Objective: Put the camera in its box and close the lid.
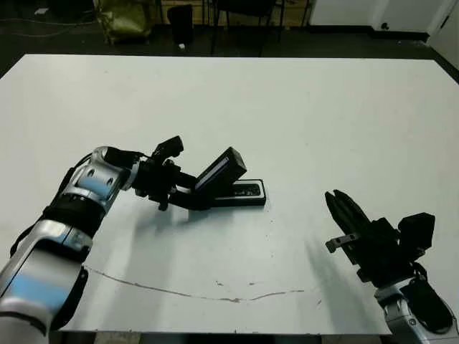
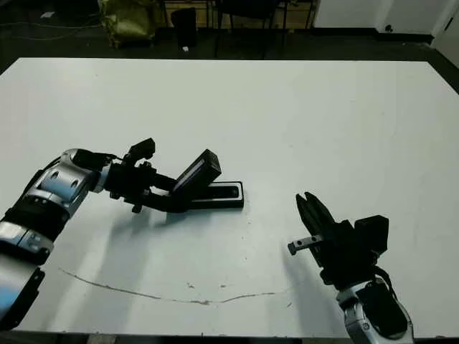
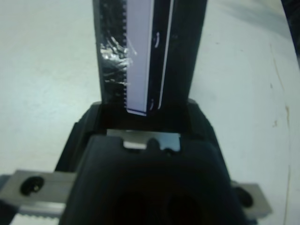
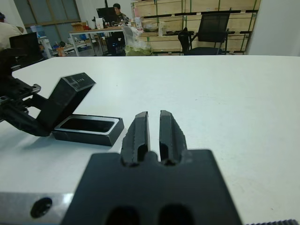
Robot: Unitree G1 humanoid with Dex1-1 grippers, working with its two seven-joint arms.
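The left pincer (image 1: 188,188) is closed on the lid (image 1: 219,170), gripping its lower end so the flat black cover stands tilted, rising toward one o'clock above the near-left end of the box (image 1: 240,193), which lies on the white tabletop (image 1: 287,115) a little left of centre. The box's well looks dark, so the camera probably lies inside already, though I cannot tell for certain. The lid looks light, rigid and glossy: its silvery strip suggests a slick face, so a hold across the narrow edges near one end, as now, seems safest, and it will likely need squaring over the box's rim before it drops. The right pincer (image 4: 153,131), at four o'clock and well apart from the box, holds nothing, its fingers nearly together.
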